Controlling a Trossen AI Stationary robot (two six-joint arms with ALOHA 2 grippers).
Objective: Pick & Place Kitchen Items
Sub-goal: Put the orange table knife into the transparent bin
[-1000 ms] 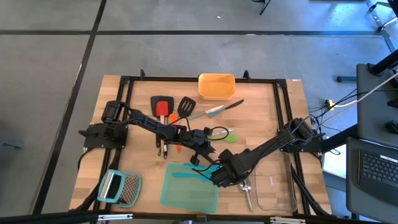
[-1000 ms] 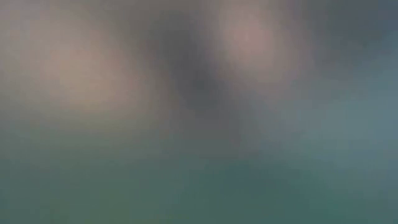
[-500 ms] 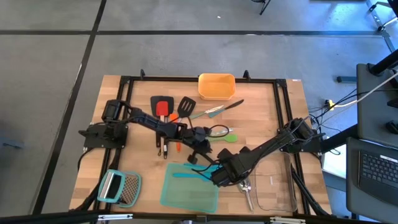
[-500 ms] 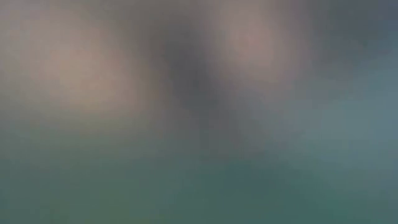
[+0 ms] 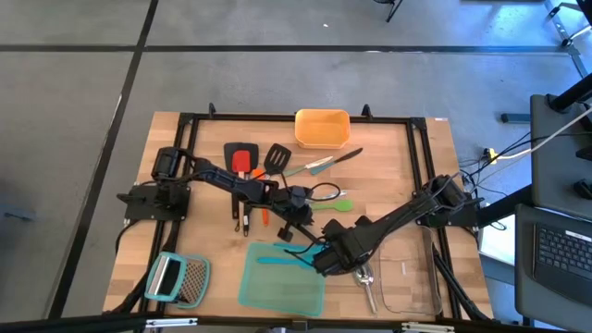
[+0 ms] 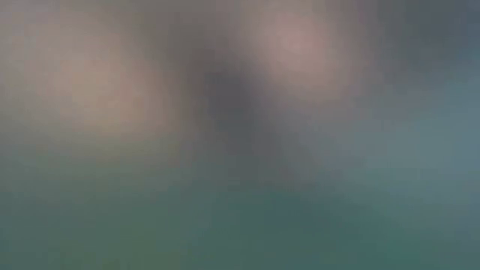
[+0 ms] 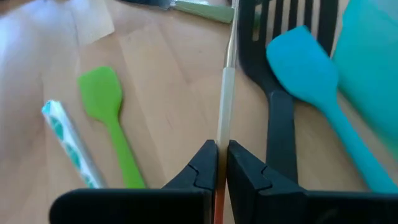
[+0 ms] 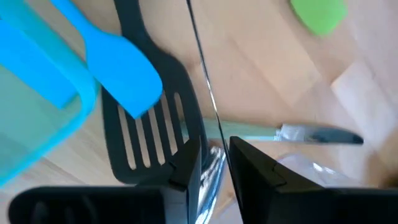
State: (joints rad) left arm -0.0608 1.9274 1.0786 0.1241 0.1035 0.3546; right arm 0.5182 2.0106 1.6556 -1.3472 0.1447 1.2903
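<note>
My left gripper [image 5: 296,218] [image 7: 222,158] is shut on a slim utensil [image 7: 225,93] with a silver and cream shaft and an orange end, over the table's middle. My right gripper [image 5: 316,259] [image 8: 214,163] faces it, part open around the shaft's silver end. A black slotted turner [image 8: 149,124] and a teal spatula [image 8: 118,68] lie beside them, at the teal container's [image 5: 282,282] far edge. A green spatula [image 5: 335,205] lies flat on the wood. A red turner [image 5: 242,159], a second black turner [image 5: 277,158] and a green-handled knife [image 5: 319,165] lie farther back. My left gripper pinches the slim utensil's cream shaft [image 7: 222,134] between its two fingers. The fingers lie along the shaft, which runs straight out ahead of them. My right gripper has the shaft's silver end [image 8: 212,158] between its two fingers, which also lie along it; whether both fingers touch it I cannot tell.
An orange container [image 5: 322,128] stands at the far edge. A clear container [image 5: 407,277] and a silver spoon [image 5: 368,282] lie at the near right. A grater with a light-blue handle [image 5: 180,277] lies at the near left. The low view is wholly blurred.
</note>
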